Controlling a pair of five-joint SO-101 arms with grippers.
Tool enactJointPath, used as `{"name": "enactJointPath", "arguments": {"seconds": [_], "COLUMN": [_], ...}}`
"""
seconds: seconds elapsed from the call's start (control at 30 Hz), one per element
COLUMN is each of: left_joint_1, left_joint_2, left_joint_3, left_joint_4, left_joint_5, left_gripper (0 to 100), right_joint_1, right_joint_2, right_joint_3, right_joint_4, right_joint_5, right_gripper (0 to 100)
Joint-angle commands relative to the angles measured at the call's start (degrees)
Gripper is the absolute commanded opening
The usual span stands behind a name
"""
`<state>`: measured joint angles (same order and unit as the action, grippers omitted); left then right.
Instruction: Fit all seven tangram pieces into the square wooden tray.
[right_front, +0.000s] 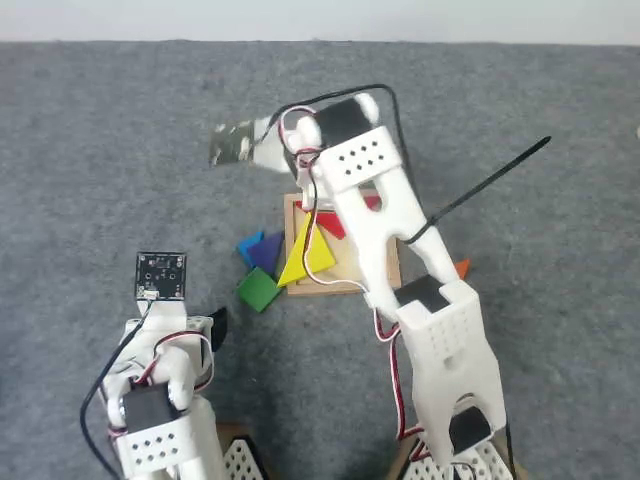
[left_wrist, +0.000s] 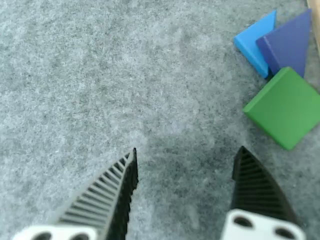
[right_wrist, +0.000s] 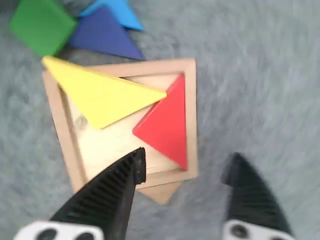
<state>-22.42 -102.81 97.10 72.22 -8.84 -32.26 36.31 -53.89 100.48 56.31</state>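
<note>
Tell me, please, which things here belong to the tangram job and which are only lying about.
Job: wooden tray, yellow triangle, red triangle, green square, dark blue triangle, light blue piece, orange piece.
Not the job: grey mat, black cable tie.

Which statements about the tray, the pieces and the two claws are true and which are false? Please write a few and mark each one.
1. The red triangle lies inside the wooden tray. True.
2. The green square lies inside the tray. False: it lies on the grey carpet, outside the tray.
3. The left claw is open and holds nothing. True.
4. The yellow triangle lies fully within the tray. False: one corner reaches over the tray's rim.
5. The right claw grips the red triangle. False: it is open above the tray and holds nothing.
</note>
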Motion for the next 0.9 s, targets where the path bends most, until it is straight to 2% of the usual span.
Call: {"name": "enactJointPath", "arguments": {"seconds": [0.0,0.3,0.47,0.67,0.87], "left_joint_1": [0.00,0.00,0.00,0.00,0.00], "left_joint_2": [-1.23,-1.23,-1.23,-1.23,-1.23], "left_joint_3": [-0.66,-0.66,-0.66,-0.66,-0.66], "left_joint_4": [0.18,0.18,0.18,0.18,0.18], "left_joint_5": [0.26,0.26,0.26,0.26,0.26], "left_gripper": [30,30,30,30,30], "right_joint_1": [1.63,-4.62,-2.68,-2.95,-8.48], "right_joint_2": [-10.24,-40.40,-51.47,-47.52,-37.49], "right_joint_3": [6.51,51.34,72.26,77.71,77.63], "right_joint_4": [2.77,0.84,-18.15,-34.95,-45.58], "right_joint_5": [-9.23,-18.46,-27.78,-39.12,-43.16], "right_gripper": [8.3,10.1,10.1,10.1,9.6]}}
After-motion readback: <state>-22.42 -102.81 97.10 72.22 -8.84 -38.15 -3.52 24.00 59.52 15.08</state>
